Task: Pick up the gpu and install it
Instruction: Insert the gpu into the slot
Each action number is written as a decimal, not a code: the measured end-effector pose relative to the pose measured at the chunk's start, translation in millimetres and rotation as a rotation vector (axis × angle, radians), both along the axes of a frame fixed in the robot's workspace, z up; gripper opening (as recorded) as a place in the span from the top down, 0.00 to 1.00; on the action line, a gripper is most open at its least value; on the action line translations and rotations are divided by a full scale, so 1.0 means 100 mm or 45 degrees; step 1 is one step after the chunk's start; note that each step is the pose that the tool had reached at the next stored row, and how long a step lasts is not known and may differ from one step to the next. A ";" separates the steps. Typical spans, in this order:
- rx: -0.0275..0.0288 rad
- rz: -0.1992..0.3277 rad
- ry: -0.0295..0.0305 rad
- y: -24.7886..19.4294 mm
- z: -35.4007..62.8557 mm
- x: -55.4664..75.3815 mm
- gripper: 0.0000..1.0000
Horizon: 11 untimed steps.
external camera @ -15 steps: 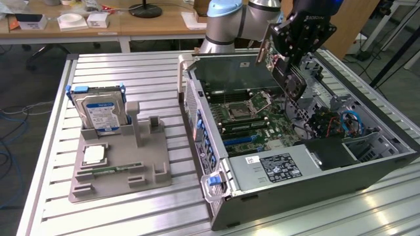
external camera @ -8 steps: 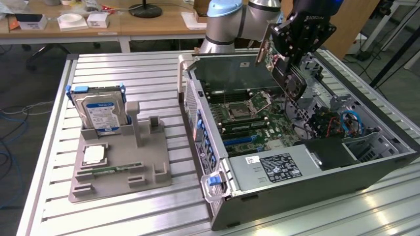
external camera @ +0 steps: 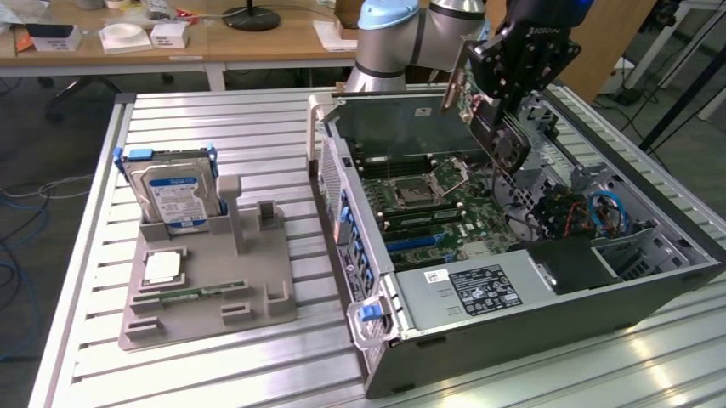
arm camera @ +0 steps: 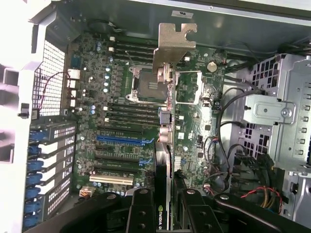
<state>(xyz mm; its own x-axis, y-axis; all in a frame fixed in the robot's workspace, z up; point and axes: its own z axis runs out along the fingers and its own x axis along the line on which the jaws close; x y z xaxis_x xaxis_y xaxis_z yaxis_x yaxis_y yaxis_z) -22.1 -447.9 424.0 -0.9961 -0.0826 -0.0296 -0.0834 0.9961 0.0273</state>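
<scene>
The arm (external camera: 397, 34) enters the exterior view at 12 o'clock and carries the gripper (external camera: 497, 106) at roughly 1 o'clock from the centre of that view. The gripper is clenched on the gpu (external camera: 501, 143). In the wrist view one black finger (arm camera: 141, 211) lies on each side of the card's edge, with the board pinched between them. The gpu hangs in the air, tilted, over the open computer case (external camera: 635, 280). It is above the motherboard (external camera: 426, 200) and is not seated in any slot. In the wrist view the card appears edge-on. Its pale metal bracket (arm camera: 174, 46) is at the end farthest from the fingers and is tilted up, high above the case. The blue expansion slot (arm camera: 124, 139) lies beside the card and apart from it. The case lies on its side on a slatted metal table (external camera: 227, 119), occupying the 3 to 5 o'clock region of the exterior view. A grey parts holder (external camera: 267, 293) stands on the table at 8 o'clock in the exterior view, well apart from the gripper. A silver hard drive (external camera: 172, 197) with a blue-white label stands upright in the holder at 9 o'clock. A slim green memory stick (external camera: 187, 294) lies flat in the holder at 8 o'clock, near the holder's front edge.
</scene>
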 end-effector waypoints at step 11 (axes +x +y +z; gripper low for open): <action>0.0000 0.118 0.0000 0.000 0.000 0.00 0.74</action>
